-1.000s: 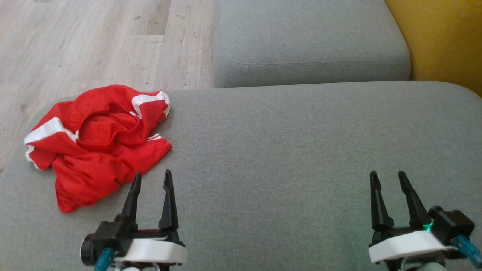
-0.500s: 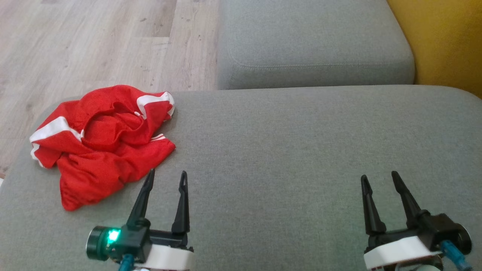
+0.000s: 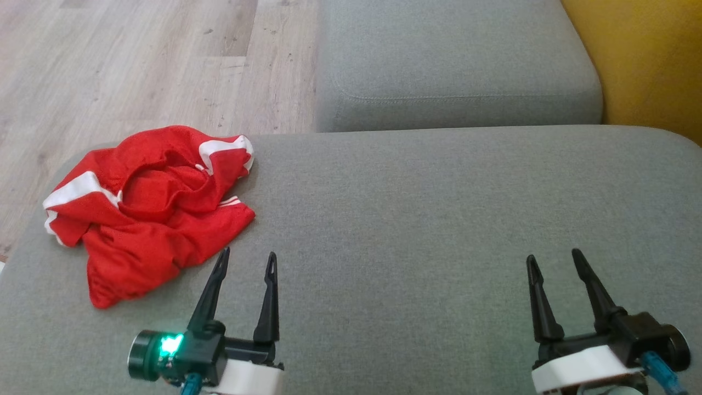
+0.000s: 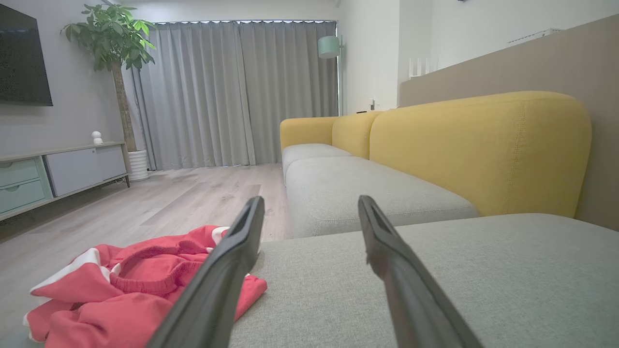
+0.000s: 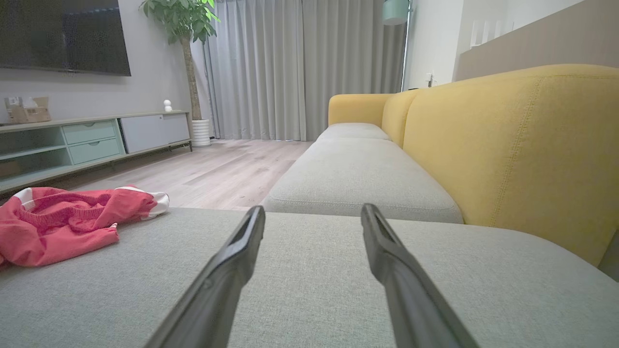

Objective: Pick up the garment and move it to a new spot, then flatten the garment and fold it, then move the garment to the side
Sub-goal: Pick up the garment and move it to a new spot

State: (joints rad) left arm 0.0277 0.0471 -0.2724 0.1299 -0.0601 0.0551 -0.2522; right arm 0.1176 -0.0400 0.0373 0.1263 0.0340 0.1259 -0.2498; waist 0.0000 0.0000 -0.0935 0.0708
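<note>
The garment [image 3: 148, 208] is a crumpled red piece with white stripes, lying at the far left corner of the grey sofa cushion [image 3: 417, 219]. It also appears low left as the garment [image 4: 130, 285] in the left wrist view and at the left edge as the garment [image 5: 67, 222] in the right wrist view. My left gripper [image 3: 248, 256] hovers open just right of the garment's near edge, touching nothing. Far to the right, my right gripper [image 3: 551, 257] stands open over bare cushion with nothing between its fingers.
A second grey cushion [image 3: 455, 60] lies beyond the near one. The yellow sofa back [image 3: 647, 60] rises at the right. Wooden floor [image 3: 137, 66] drops off past the cushion's left and far edges. A TV cabinet [image 5: 87, 140] and a potted plant [image 4: 116, 43] stand across the room.
My left gripper has shifted right, turning so a green light on its wrist shows. The head camera has moved a little; the garment lies as before.
</note>
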